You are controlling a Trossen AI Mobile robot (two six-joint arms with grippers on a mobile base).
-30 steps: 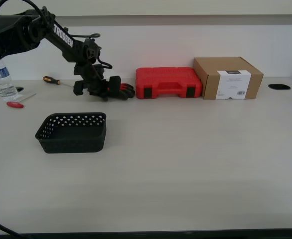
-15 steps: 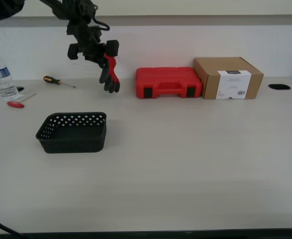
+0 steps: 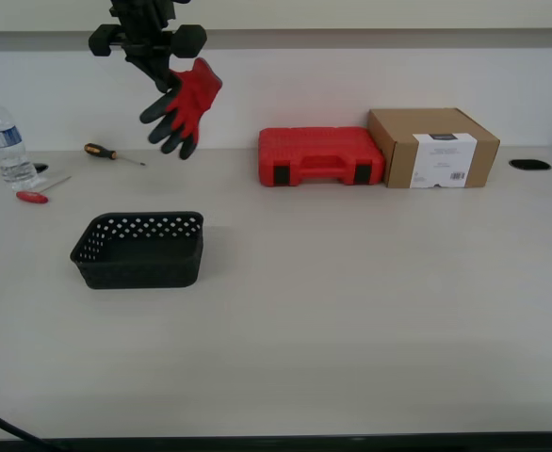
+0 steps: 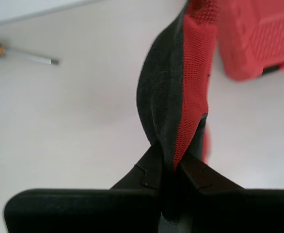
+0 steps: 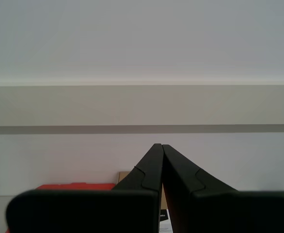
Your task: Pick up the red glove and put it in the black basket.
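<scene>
My first gripper [image 3: 167, 77] is shut on the red glove [image 3: 184, 105] and holds it high above the table's back, at the exterior view's left. The glove hangs with its dark fingers down. In the first wrist view the glove [image 4: 183, 92] is pinched between the closed fingertips [image 4: 151, 170]. The black basket [image 3: 140, 250] stands on the table below and nearer the front, apart from the glove; I see nothing in it. My second gripper [image 5: 161, 148] is shut with nothing between its tips, pointing at the wall; it does not show in the exterior view.
A hard red tool case [image 3: 320, 155] and a cardboard box [image 3: 432, 147] stand at the table's back. A screwdriver [image 3: 109, 153], a red-handled tool [image 3: 33, 195] and a water bottle [image 3: 1, 141] lie at the back of the exterior view's left.
My first gripper has lifted the glove off the table by the tool case and carried it up and toward the exterior view's left. The basket has not moved.
</scene>
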